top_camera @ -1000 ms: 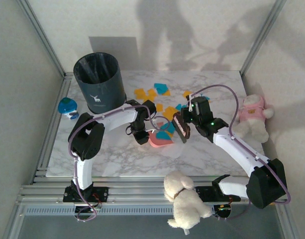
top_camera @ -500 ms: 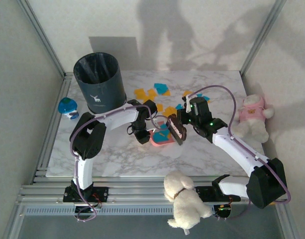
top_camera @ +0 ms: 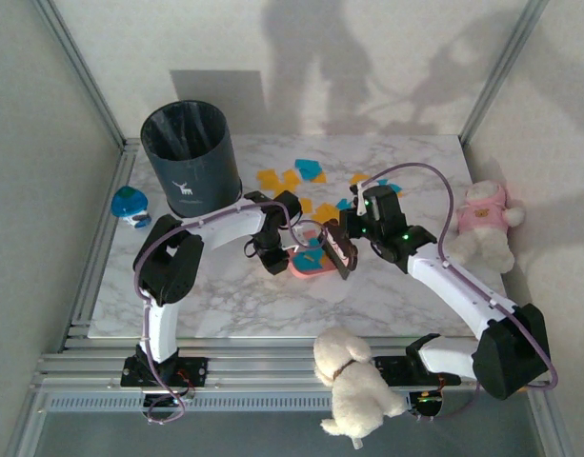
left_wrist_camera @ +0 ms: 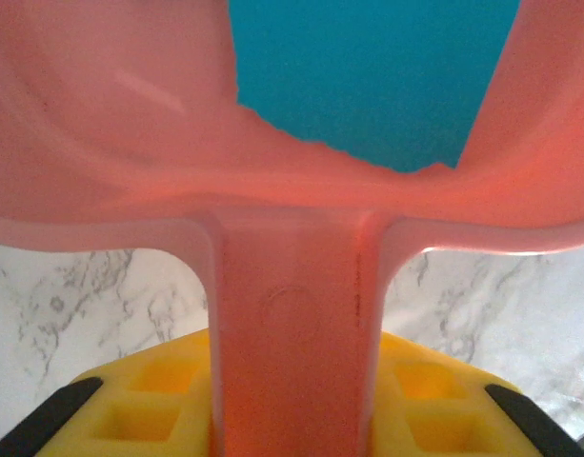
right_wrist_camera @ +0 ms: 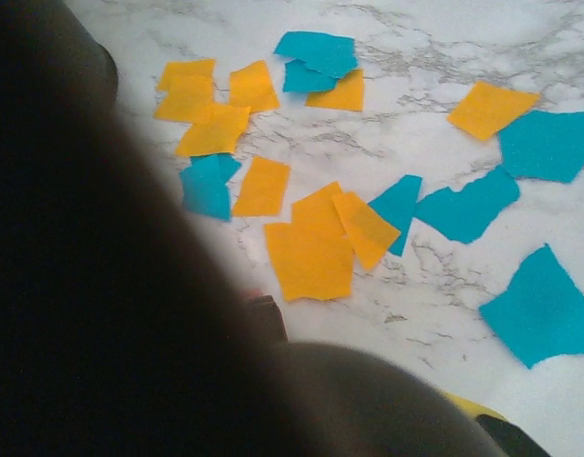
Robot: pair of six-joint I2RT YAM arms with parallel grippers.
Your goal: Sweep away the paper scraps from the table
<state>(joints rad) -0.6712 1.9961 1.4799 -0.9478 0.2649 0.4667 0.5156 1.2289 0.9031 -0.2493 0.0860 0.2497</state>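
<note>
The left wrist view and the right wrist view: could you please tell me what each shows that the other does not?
Left wrist, not right wrist: the pink dustpan, its handle clamped in the left gripper, with a teal scrap lying in it. Right wrist, not left wrist: loose orange scraps and teal scraps on the table, and a dark blurred brush covering the left side. Both: the marble table and teal paper.

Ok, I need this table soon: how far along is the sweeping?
Done: a few teal scraps lie in the pink dustpan, held by the left fingers. In hand: the right arm's brush sits at its mouth. Left: many orange and teal scraps on the table, then presumably tipping into the bin.
</note>
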